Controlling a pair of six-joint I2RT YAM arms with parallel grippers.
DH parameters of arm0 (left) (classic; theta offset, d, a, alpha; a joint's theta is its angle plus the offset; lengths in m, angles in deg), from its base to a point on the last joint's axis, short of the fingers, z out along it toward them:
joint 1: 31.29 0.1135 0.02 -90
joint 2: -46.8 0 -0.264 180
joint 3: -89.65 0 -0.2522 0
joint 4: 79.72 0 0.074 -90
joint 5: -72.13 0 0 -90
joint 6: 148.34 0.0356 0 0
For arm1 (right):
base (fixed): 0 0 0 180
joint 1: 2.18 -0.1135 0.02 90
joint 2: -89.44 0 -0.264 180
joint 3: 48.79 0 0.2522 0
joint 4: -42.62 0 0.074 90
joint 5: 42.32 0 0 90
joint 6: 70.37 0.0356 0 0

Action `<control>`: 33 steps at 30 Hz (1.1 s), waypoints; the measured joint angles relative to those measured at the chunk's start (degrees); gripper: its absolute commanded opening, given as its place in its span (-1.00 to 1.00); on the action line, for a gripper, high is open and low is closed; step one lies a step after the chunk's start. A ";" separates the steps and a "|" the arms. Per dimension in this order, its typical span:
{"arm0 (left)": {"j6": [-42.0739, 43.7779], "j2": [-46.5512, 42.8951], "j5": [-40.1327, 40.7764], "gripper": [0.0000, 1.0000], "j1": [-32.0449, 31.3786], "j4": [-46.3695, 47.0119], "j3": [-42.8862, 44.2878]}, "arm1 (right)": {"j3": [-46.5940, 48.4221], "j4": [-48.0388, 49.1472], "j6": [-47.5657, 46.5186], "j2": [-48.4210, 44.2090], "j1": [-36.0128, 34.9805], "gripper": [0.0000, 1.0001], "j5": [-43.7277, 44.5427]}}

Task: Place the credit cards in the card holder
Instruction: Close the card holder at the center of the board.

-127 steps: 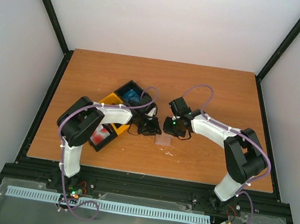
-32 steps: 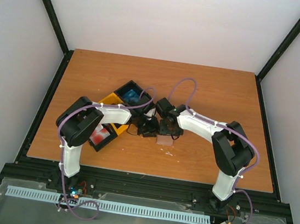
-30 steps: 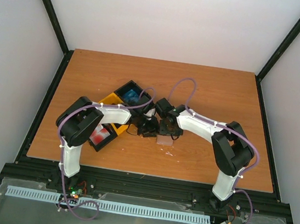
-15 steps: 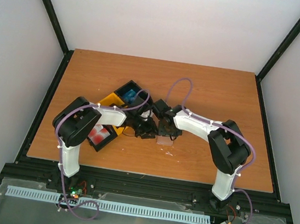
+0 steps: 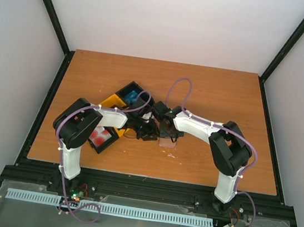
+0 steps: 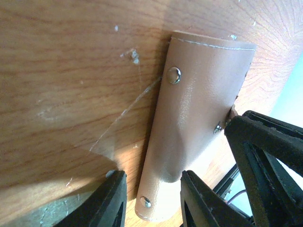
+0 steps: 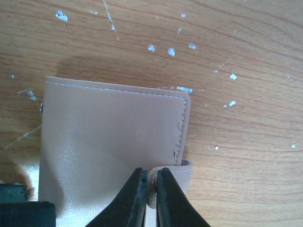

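The pinkish-tan card holder lies folded on the table between both grippers, mostly hidden under them in the top view. My right gripper is shut on the holder's small strap tab at its near edge. My left gripper is open, and the holder's rounded end sits between its fingers, with a gap on the left side. A snap stud shows on the leather. Credit cards lie in bins: blue ones and red-and-white ones.
A black bin, a yellow bin and another black bin stand in a row left of the grippers, under the left arm. A patch of glare lies beside the holder. Small white flecks dot the wood.
My right gripper has closed onto the holder's tab and its arm has shifted slightly left. The left gripper stays over the holder's other end.
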 measured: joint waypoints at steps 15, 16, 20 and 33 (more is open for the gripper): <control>-0.07 0.00 -1.57 -0.18 0.04 1.66 -0.46 | -0.02 0.28 0.20 -0.26 0.00 -0.94 -0.66; -0.09 0.00 -1.66 -0.17 0.04 1.79 -0.50 | -0.02 0.26 0.24 -0.37 0.00 -0.94 -0.68; -0.09 0.02 -1.95 -0.16 0.04 2.03 -0.50 | -0.02 0.59 0.63 -1.25 0.00 -0.95 -0.87; 0.42 2.38 -2.89 -0.42 -0.37 2.10 1.42 | -0.94 2.67 1.09 -2.01 0.00 -0.94 -3.65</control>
